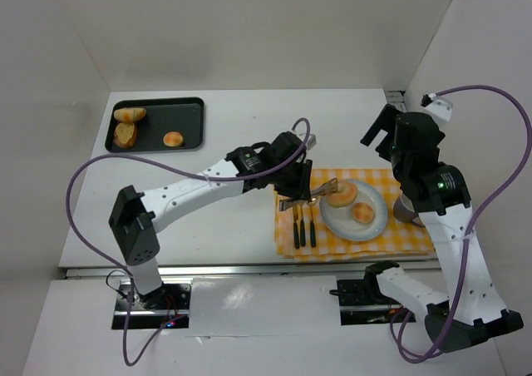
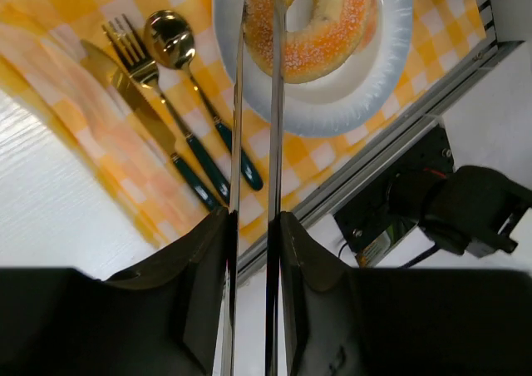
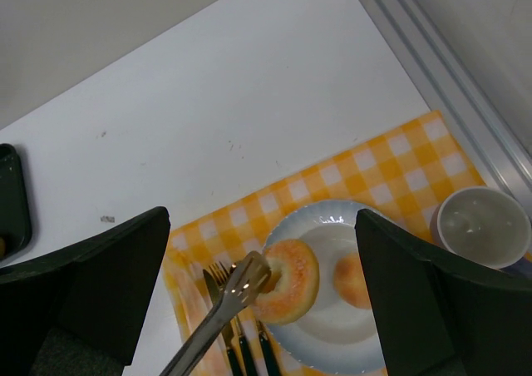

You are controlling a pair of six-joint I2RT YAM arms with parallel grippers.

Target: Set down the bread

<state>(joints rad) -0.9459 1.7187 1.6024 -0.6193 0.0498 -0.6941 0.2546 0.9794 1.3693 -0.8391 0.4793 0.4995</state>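
My left gripper is shut on a pair of metal tongs. In the left wrist view the tong blades run between my fingers. The tong tips straddle one side of a ring-shaped bread, one blade outside it and one in its hole. The ring is over the left half of the white plate, beside a small round bun. I cannot tell whether the ring rests on the plate. My right gripper is open and empty, high above the plate.
The plate stands on a yellow checked cloth with a knife, fork and spoon to its left. A cup stands to the plate's right. A black tray at the back left holds three more breads.
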